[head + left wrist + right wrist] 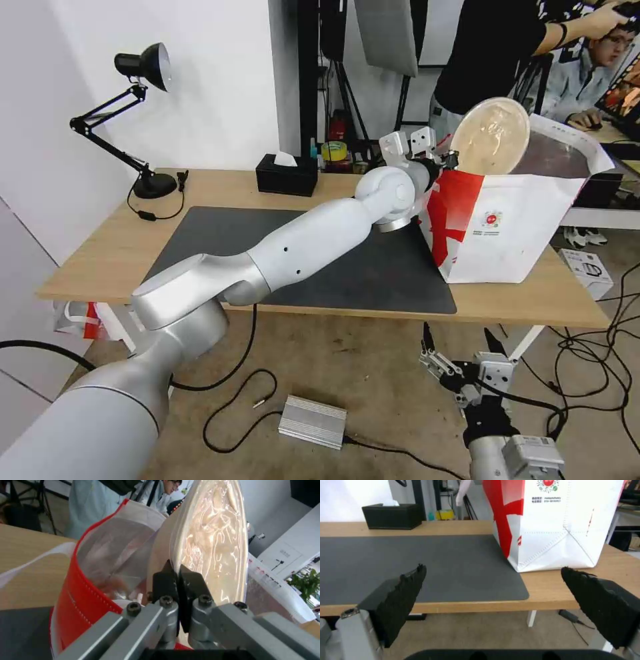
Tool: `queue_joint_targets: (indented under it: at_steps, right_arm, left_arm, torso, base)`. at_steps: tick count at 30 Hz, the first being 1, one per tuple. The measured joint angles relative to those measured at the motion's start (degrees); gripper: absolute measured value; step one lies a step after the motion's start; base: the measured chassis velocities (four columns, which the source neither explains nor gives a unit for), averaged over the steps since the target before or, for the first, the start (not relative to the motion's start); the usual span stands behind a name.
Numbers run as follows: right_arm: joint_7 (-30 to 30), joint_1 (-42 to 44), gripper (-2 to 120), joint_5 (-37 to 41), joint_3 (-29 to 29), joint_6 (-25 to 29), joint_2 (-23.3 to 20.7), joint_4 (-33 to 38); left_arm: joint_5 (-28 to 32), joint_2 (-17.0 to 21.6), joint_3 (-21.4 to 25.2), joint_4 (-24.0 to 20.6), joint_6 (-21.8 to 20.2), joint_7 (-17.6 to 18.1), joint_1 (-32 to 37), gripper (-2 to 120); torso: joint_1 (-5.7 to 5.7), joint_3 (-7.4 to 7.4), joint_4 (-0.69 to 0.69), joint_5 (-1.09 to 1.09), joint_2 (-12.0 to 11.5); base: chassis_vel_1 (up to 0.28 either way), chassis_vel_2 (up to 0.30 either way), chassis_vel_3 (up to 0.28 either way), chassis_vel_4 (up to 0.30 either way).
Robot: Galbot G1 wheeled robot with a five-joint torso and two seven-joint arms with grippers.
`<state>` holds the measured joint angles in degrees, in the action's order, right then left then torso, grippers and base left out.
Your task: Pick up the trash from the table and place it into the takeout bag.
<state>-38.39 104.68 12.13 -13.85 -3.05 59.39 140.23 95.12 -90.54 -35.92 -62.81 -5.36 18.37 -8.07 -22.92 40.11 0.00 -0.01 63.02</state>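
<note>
A long light-wood desk point(100, 260) with white legs stands against a white wall, a large dark grey rectangular mat point(220, 230) covering its middle. At the far left corner sits a black articulated desk lamp point(137, 87) with its cord trailing on the wood, and along the back edge rests a black tissue box point(287, 175). Behind the desk are dark stands and a roll of yellow tape point(334, 151). The floor below is brownish, strewn with black cables and a small silver metal box point(313, 421).

On the right end of the desk, partly on the mat's corner, stands the large boxy white takeout bag with a red panel and small round logo point(500, 233), open at the top with silver foil lining showing.

The left arm reaches across the mat, and the left claw point(178, 580) is pinched together on the rim of a beige round paper-pulp bowl with a clear glossy film point(490, 137), holding it tipped on edge above the bag's opening, near its red side.

The right claw point(493, 597) is held level in front of the desk's near edge, a little above table height, its two black pads spread wide apart with nothing between them.
</note>
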Motion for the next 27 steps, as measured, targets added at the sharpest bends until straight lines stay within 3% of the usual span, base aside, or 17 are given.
queue_joint_targets:
  at_steps: [10, 13, 27]
  right_arm:
    - [0.0, 0.0, 100, 0.0, 0.0, 0.0, 0.0, 0.0]
    - [0.0, 0.0, 100, 0.0, 0.0, 0.0, 0.0, 0.0]
    - [0.0, 0.0, 100, 0.0, 0.0, 0.0, 0.0, 0.0]
  left_arm:
    - [-0.6, 0.8, -0.6, -0.9, 0.0, -0.6, -0.5, 1]
    - [-1.1, 1.6, -1.2, -2.3, 0.3, -1.3, -0.5, 16]
    - [-1.2, 3.3, -1.8, -5.0, 0.3, -2.6, -1.2, 61]
  torso:
    - [0.00, 0.00, 0.00, 0.00, 0.0]
    - [0.00, 0.00, 0.00, 0.00, 0.0]
    - [0.00, 0.00, 0.00, 0.00, 0.0]
  base:
    - [0.000, 0.000, 0.000, 0.000]
    - [0.000, 0.000, 0.000, 0.000]
    - [0.000, 0.000, 0.000, 0.000]
